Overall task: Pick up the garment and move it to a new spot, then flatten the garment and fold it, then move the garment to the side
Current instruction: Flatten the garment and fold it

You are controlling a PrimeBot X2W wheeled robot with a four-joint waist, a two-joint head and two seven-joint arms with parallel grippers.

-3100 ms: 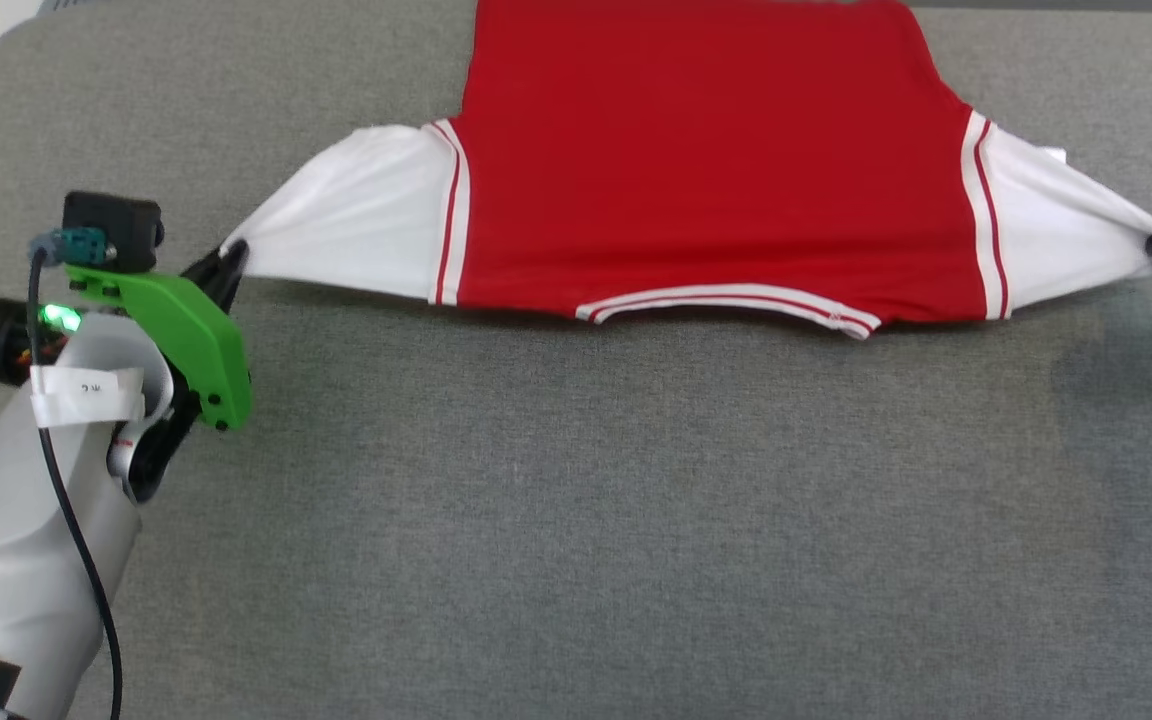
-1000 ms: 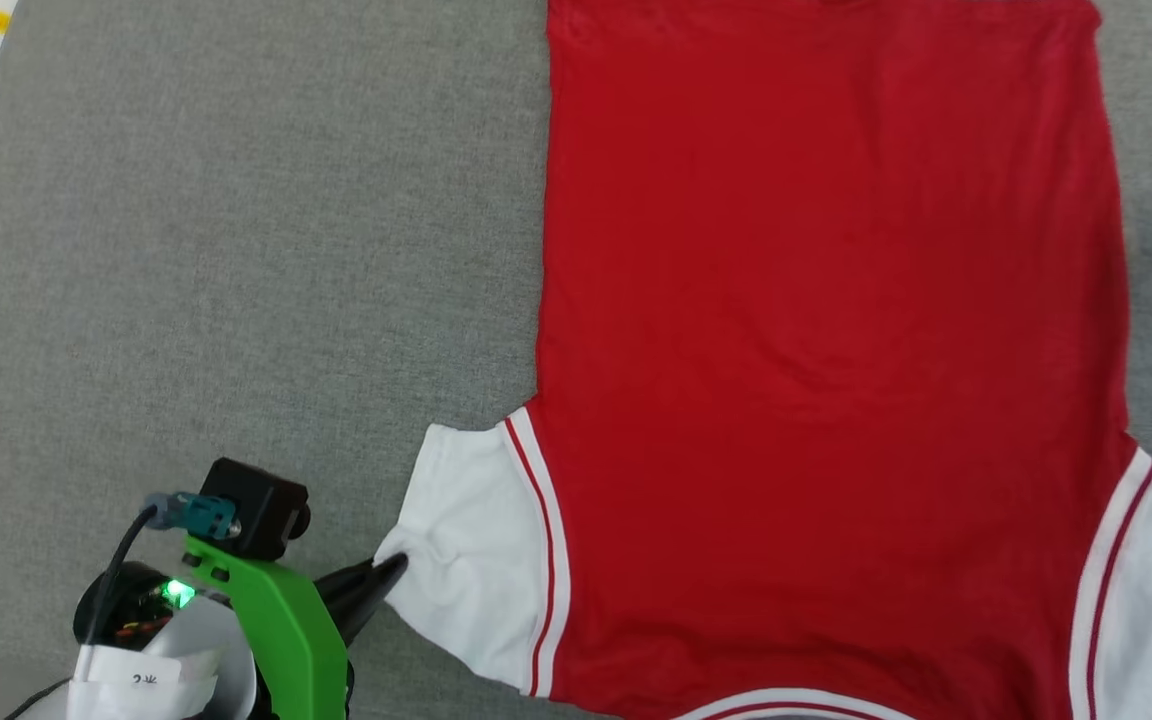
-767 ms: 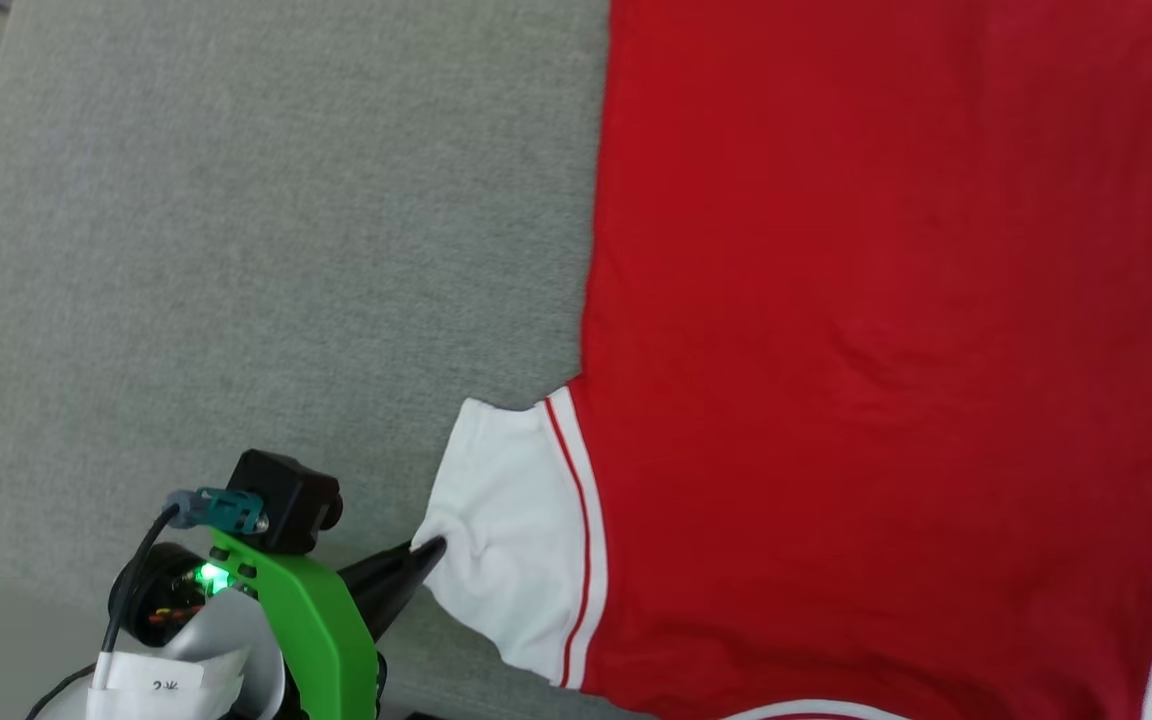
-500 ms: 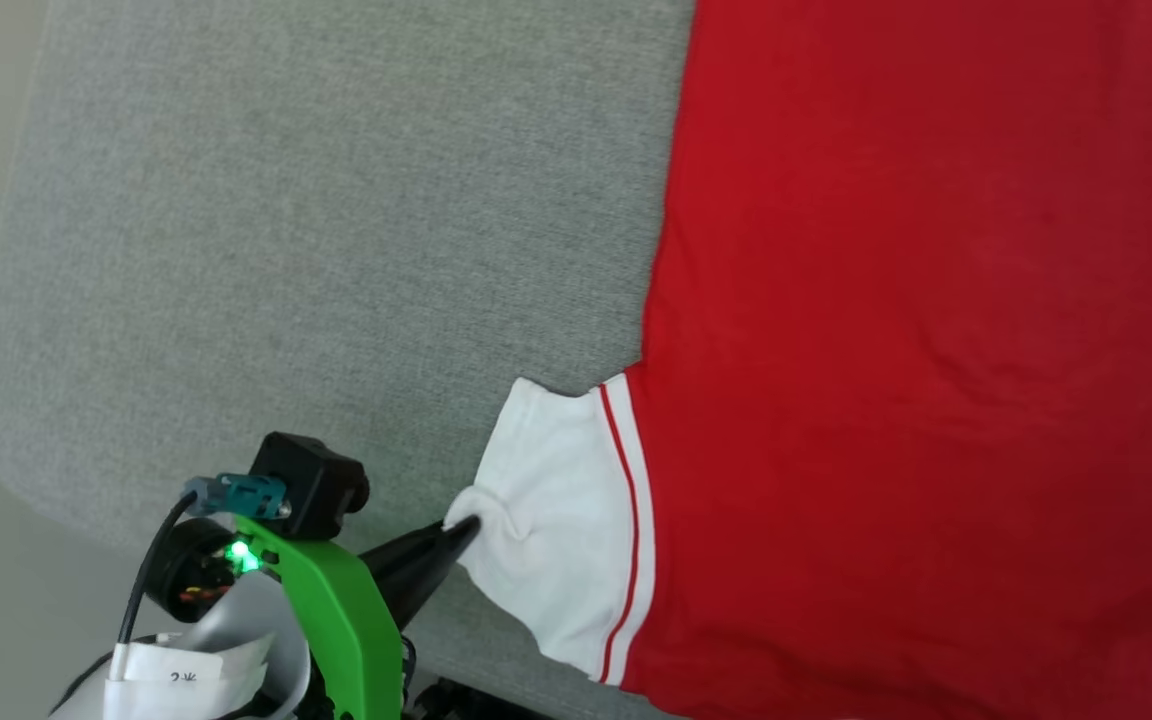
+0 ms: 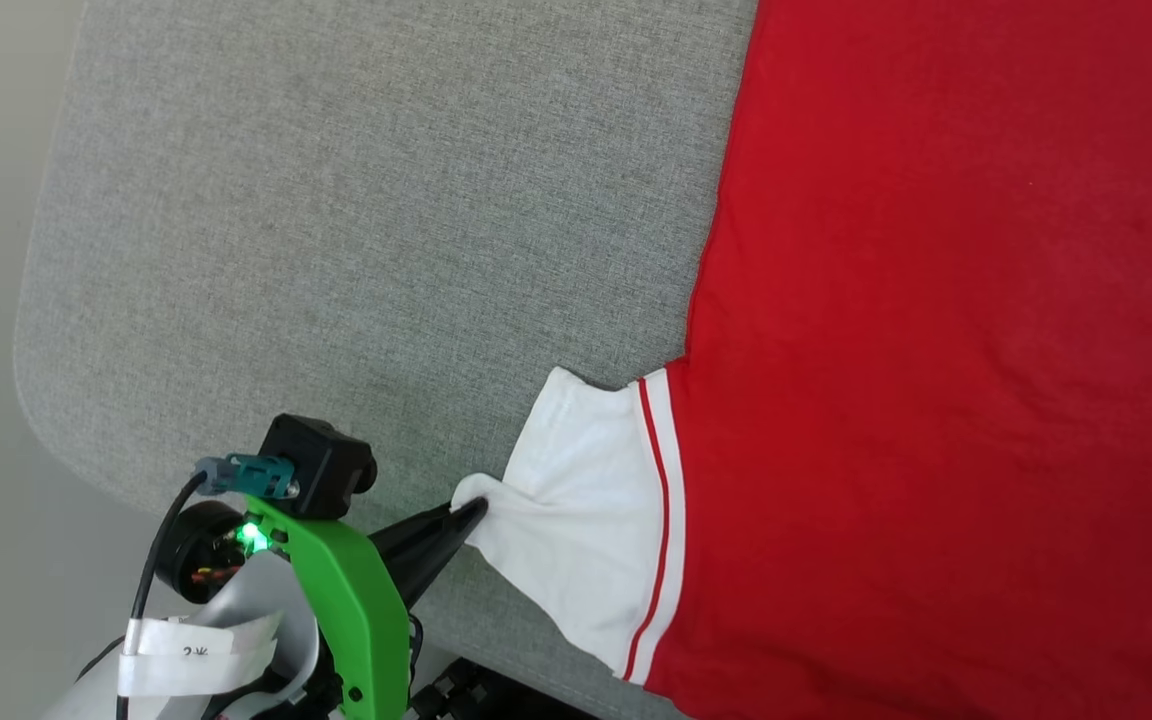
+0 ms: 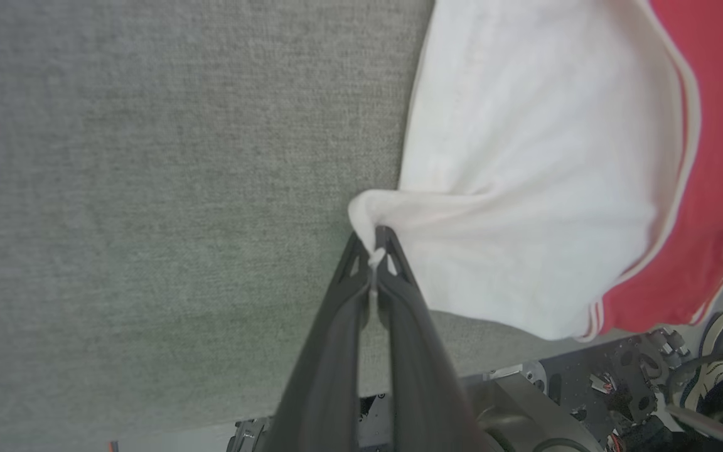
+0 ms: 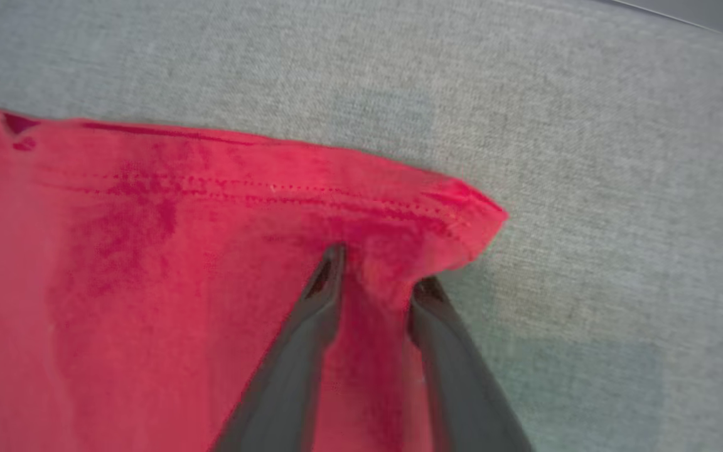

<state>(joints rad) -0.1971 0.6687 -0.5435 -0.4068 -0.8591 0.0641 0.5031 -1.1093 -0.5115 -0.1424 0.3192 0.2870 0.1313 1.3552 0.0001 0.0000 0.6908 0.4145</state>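
Head camera has swung left since three seconds ago, so the shift across frame is partly the view, partly the cloth. What has also changed is that the right sleeve is no longer held out taut and the right gripper (image 7: 377,270) has gone to the hem. The red Bulls jersey (image 5: 936,350) lies spread flat on the grey felt tabletop (image 5: 336,250), plain side up, with its left edge well in from the table's rounded corner. The left gripper (image 5: 471,507) is clenched on the cuff of the white sleeve (image 5: 586,520), with cloth nipped right at the fingertips and a small tuck bunched above them. The right gripper's jaws stand partly apart astride a ridge of red cloth just inside the hem corner (image 7: 462,213) — I can't tell if they're biting yet. My read is that you're setting up the fold. Let the right jaws close fully before any lift, and check you've caught both layers, not just the top one. Keep the left pinch low and steady, then lift both sides together — an uneven pull will likely drag the body askew.
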